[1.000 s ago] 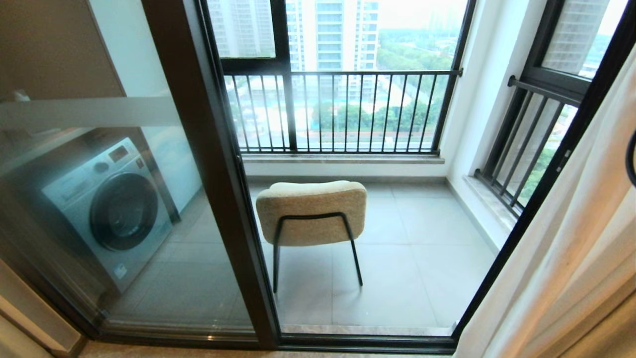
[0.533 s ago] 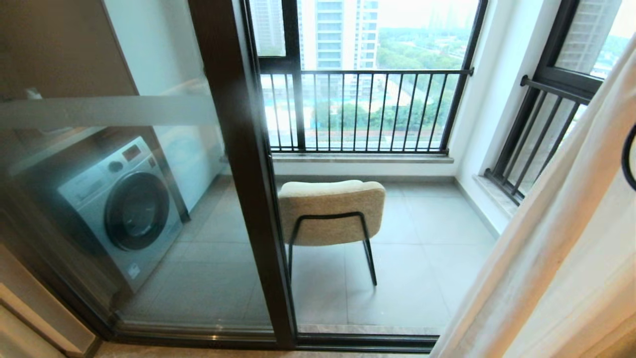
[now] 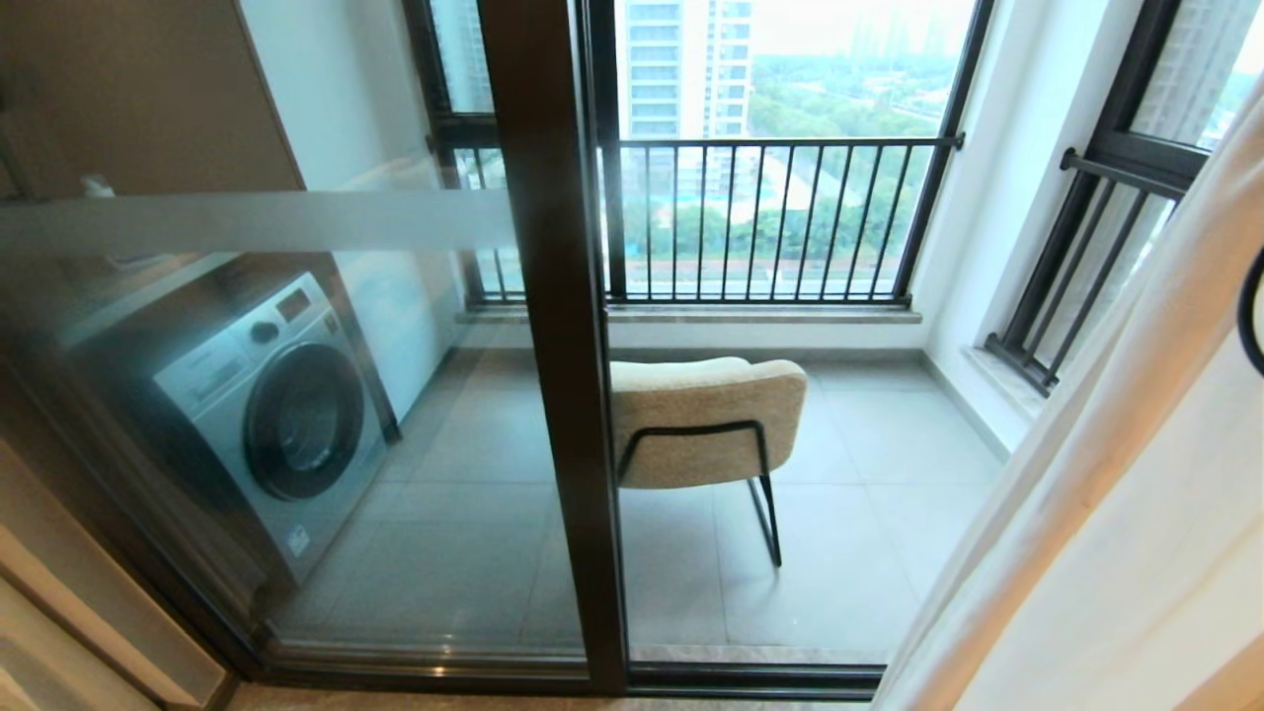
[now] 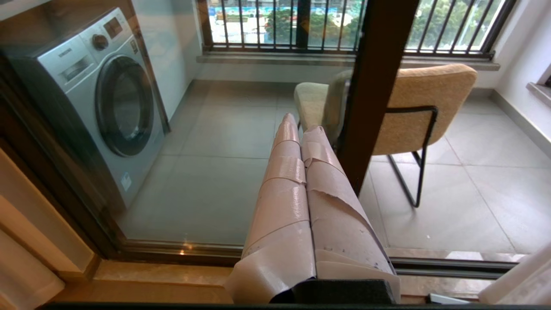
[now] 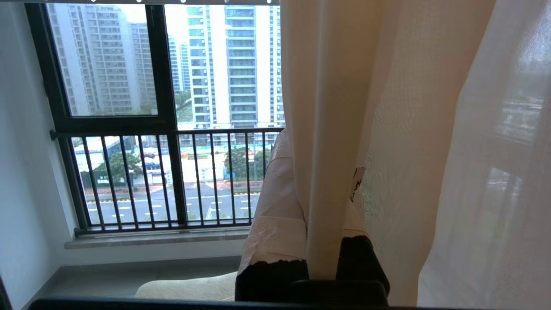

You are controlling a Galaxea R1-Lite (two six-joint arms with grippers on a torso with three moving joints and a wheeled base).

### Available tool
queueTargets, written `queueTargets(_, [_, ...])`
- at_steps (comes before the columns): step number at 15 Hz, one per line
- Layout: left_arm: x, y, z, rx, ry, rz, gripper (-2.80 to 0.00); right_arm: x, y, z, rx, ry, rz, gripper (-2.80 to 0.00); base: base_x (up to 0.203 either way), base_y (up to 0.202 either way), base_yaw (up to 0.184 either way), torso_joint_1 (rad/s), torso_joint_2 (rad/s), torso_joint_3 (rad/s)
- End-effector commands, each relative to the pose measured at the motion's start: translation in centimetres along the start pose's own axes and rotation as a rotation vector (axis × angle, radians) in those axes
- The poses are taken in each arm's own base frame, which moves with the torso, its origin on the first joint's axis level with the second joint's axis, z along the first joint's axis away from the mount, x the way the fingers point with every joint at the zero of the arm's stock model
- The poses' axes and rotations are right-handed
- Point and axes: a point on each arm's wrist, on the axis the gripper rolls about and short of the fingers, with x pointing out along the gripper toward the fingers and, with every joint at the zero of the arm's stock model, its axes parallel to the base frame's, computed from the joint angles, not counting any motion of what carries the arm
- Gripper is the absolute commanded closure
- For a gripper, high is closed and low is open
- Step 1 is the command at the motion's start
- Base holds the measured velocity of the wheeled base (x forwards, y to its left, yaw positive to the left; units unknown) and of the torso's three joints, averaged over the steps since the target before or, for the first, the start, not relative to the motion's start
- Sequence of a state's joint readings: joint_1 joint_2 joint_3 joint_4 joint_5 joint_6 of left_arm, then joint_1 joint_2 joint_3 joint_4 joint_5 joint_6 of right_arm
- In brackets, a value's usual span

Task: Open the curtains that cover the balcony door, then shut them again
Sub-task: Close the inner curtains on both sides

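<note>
The whole head view has slid sideways over the last second, so the robot itself is travelling along the tall dark-framed glass balcony door [image 3: 553, 346]. The cream-white pleated curtain [image 3: 1116, 553] comes with it, covering more glass at the right edge, pinched in the closed right gripper [image 5: 320, 241]; closing looks underway. The left gripper [image 4: 303, 142] hangs shut, empty.

A high-rise home: washing machine [image 3: 272, 415] and upholstered chair [image 3: 706, 420] on a tiled, railed balcony [image 3: 780, 222].

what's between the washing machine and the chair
The dark door frame post stands between the washing machine and the chair, clear in the head view.
</note>
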State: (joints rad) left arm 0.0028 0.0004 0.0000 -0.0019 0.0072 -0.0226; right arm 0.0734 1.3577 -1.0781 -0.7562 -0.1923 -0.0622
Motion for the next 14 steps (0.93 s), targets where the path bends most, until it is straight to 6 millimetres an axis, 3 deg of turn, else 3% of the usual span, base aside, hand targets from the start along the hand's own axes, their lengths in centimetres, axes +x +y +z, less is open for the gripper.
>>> queueTargets(1, [0.01,0.0,0.0,0.0,0.001,0.001,0.0,0.03,0.01,0.0,0.0,-0.003,-0.001,0.0,0.0,0.192,0.002,0.002,0.01,0.002])
queueTargets(14, [0.0,0.0,0.0,0.0,0.0,0.001,0.0,-0.04,-0.01,0.07,-0.001,-0.005,-0.001,0.0,0.0,0.189,0.001,0.003,0.0,0.002])
